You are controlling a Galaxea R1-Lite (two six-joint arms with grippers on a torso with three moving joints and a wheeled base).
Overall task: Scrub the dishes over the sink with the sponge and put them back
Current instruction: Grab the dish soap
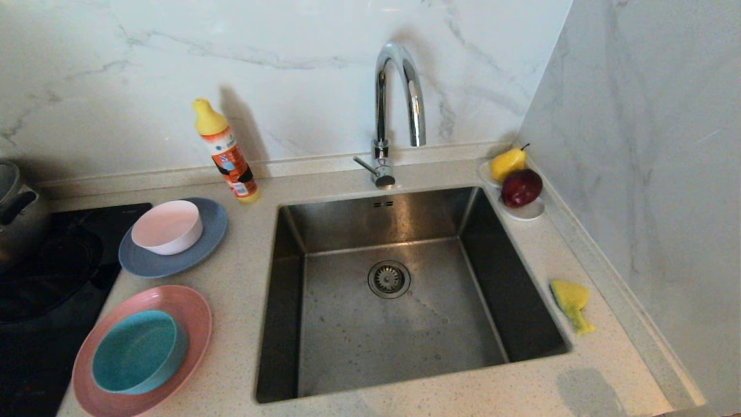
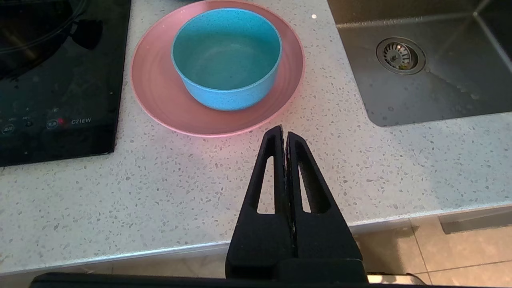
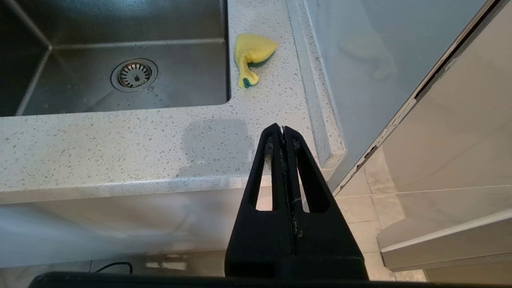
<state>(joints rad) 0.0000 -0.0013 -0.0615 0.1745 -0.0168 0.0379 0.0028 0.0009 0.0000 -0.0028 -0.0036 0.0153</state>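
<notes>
left gripper (image 2: pixel 284 134) pressed closed, empty, low centre of its wrist view | right gripper (image 3: pixel 282 132) likewise | bent yellow sponge with green scouring face (image 1: pixel 571 303) lower right, beside square brushed-steel sink (image 1: pixel 278 301) | teal bowl (image 1: pixel 139 351) on pink plate (image 1: pixel 194 313) lower left | nothing started; next probably left gripper opening

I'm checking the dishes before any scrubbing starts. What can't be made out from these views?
- Pink plate: its centre is covered by the teal bowl in the head and left wrist views.
- Grey-blue plate: partly covered by the pale bowl; absent from both wrist views.
- Steel pot: cut off by the head view's edge.
- Bottle: label text too small to read.
</notes>
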